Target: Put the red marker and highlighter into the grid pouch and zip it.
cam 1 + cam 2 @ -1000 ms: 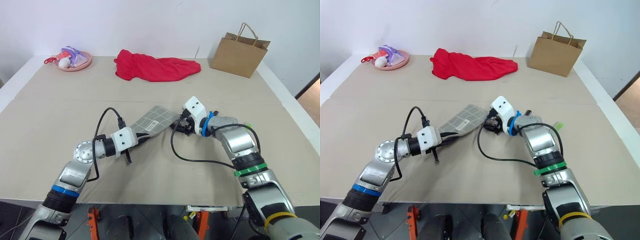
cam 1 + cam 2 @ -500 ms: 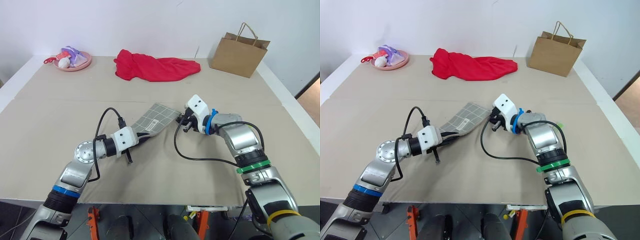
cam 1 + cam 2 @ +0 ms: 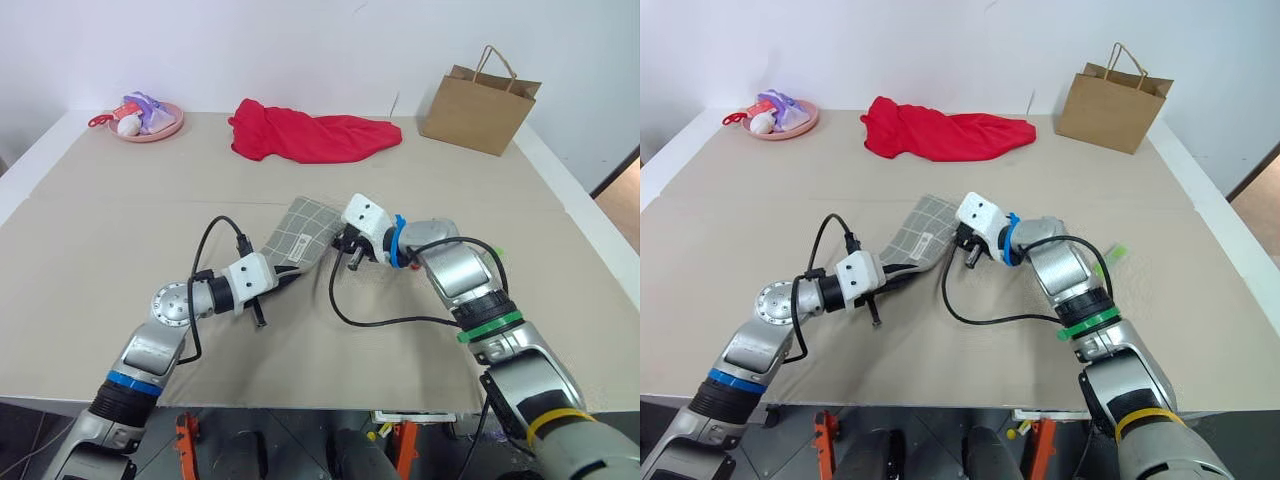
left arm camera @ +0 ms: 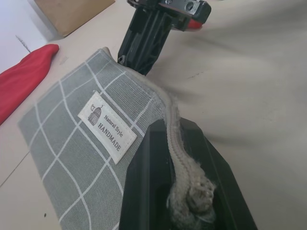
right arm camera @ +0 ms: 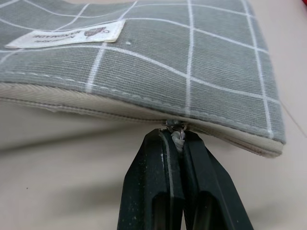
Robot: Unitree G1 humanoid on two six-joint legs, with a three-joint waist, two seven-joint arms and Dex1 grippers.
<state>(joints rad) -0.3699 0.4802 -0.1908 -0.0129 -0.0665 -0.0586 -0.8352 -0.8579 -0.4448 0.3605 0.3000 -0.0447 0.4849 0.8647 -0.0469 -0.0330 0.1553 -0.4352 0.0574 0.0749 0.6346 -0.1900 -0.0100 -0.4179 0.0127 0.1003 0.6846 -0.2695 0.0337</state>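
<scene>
Clearly legible on the grid pouch (image 4: 72,139), its small white label (image 4: 106,125) reads "Natural Style HANDMADE". The pouch lies near the middle of the tabletop (image 3: 120,200), held at both ends: the left gripper (image 4: 184,201) has its fingers pressed onto the frayed zipper end, and the right gripper (image 5: 176,143) pinches the zipper pull (image 5: 178,128). Since a second ago the right gripper has closed and drawn toward the left one, bunching the pouch. Whether the pouch holds anything cannot be made out.
</scene>
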